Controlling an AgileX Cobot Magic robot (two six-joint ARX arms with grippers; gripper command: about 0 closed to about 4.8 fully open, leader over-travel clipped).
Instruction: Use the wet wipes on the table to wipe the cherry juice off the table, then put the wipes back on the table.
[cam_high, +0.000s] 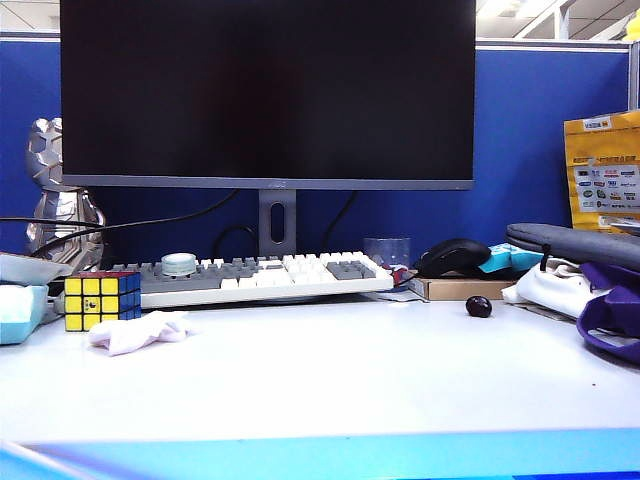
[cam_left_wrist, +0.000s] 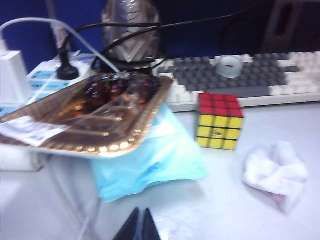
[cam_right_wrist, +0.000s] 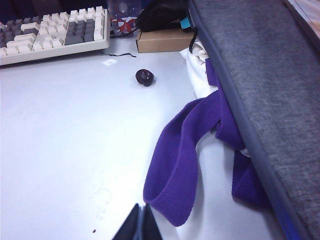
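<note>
Both claws (cam_left_wrist: 139, 225) (cam_right_wrist: 139, 223) shut; crumpled wet wipes (cam_high: 137, 331) untouched

white table (cam_high: 330, 385), wet wipes (cam_high: 138, 331), cherry (cam_high: 479, 306)

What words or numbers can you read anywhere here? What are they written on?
No text here can be read for sure.
Yellow package: rows of little logos and print, too small to read.
Monitor: a tiny brand mark on the bottom bezel, too small.
Keyboard: key letters too small and blurred.
Rubik's cube: a small sticker mark on a yellow square, unreadable.
Paper label on the gold tray: blurred print.
Both grippers, left and right, carry no text.
</note>
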